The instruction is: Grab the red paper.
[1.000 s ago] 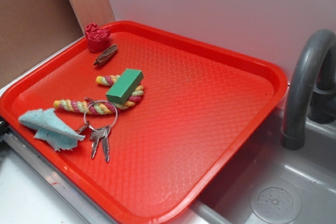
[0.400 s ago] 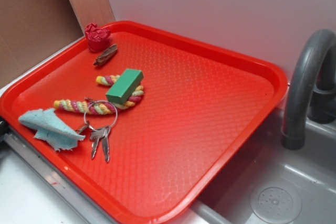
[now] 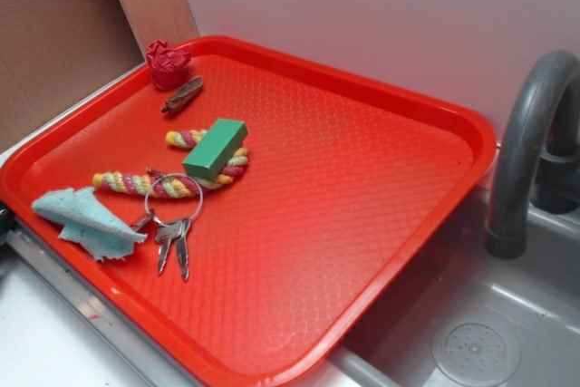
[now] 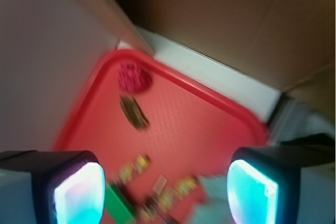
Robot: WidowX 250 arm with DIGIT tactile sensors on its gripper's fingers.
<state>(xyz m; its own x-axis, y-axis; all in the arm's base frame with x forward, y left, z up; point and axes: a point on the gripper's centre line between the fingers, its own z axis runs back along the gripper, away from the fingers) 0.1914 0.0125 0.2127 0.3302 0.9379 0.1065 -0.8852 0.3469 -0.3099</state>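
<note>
Crimson wad, i.e. the red paper, is sitting in the far left corner of the tray, just inside the rim and close to the cardboard panel behind it. Nothing is touching it. Creased facets are showing clearly in the exterior view; in the wrist view it is appearing only as a blurred dark red blob near the tray corner.

Wood chip is lying just beside the paper, toward the tray centre, not touching it as far as the pics show. Green block is resting on top of the rope toy, approx. mid-left of the tray. Key ring w/ keys is lying next to the rope's near end. Light blue cloth is lying at the near left edge of the tray.

Tray is sitting partly over the sink; grey faucet is standing at the right, clear of the tray.

Gripper is not appearing in the exterior view. Wrist view is showing it w/ jaws spread wide, one finger pad at each lower corner of the frame, holding nothing. It is hanging above the tray, w/ the paper well ahead of the fingertips and between their lines. Wrist pic is motion-blurred, so fine detail is not readable.
</note>
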